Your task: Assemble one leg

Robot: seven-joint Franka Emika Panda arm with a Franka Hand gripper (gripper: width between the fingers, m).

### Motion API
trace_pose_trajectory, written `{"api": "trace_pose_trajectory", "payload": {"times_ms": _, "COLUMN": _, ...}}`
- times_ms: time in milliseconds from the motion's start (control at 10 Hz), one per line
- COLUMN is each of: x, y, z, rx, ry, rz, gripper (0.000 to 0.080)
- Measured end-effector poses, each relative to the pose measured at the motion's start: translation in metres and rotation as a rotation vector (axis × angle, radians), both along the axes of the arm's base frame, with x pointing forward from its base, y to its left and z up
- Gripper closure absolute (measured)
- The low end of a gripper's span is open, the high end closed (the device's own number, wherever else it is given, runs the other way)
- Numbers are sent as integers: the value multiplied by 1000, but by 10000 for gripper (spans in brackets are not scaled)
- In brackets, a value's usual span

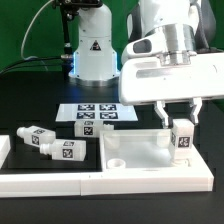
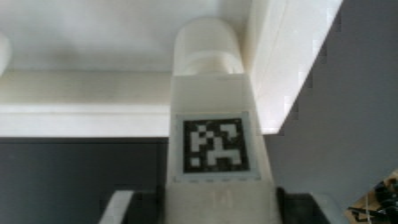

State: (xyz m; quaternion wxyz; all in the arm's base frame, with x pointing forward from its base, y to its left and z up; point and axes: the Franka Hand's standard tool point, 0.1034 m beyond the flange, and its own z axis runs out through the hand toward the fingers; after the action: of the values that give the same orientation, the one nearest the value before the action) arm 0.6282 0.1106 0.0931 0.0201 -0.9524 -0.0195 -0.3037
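My gripper (image 1: 179, 113) is shut on a white leg (image 1: 182, 139) with a black-and-white tag on its side. It holds the leg upright over the corner of the large white square panel (image 1: 140, 152) at the exterior view's right. In the wrist view the leg (image 2: 217, 120) fills the middle, its tag facing the camera, its far end against the white panel (image 2: 89, 100). The fingers (image 2: 121, 208) press on both sides of the leg. Whether the leg's lower end sits in the corner hole is hidden.
Three more tagged white legs (image 1: 47, 145) lie on the black table at the exterior view's left. The marker board (image 1: 96, 116) lies behind the panel. A long white L-shaped rail (image 1: 60, 183) runs along the front. A white robot base (image 1: 92, 50) stands at the back.
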Motion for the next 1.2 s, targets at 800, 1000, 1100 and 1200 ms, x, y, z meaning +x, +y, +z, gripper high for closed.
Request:
{"api": "trace_pose_trajectory", "payload": {"times_ms": 800, "x": 7, "y": -1, "z": 3, "rx": 1, "ry": 5, "rz": -2, "gripper": 158}}
{"api": "trace_pose_trajectory", "payload": {"times_ms": 1000, "x": 18, "y": -8, "z": 10, "rx": 7, "ry": 9, "rz": -15, "gripper": 158}}
{"api": "trace_pose_trajectory", "payload": {"times_ms": 1100, "x": 21, "y": -13, "z": 8, "rx": 11, "ry": 45, "rz": -25, "gripper": 151}}
{"api": "trace_pose_trajectory", "payload": {"times_ms": 1200, "x": 27, "y": -18, "z": 10, "rx": 17, "ry": 85, "rz": -33, "gripper": 150}}
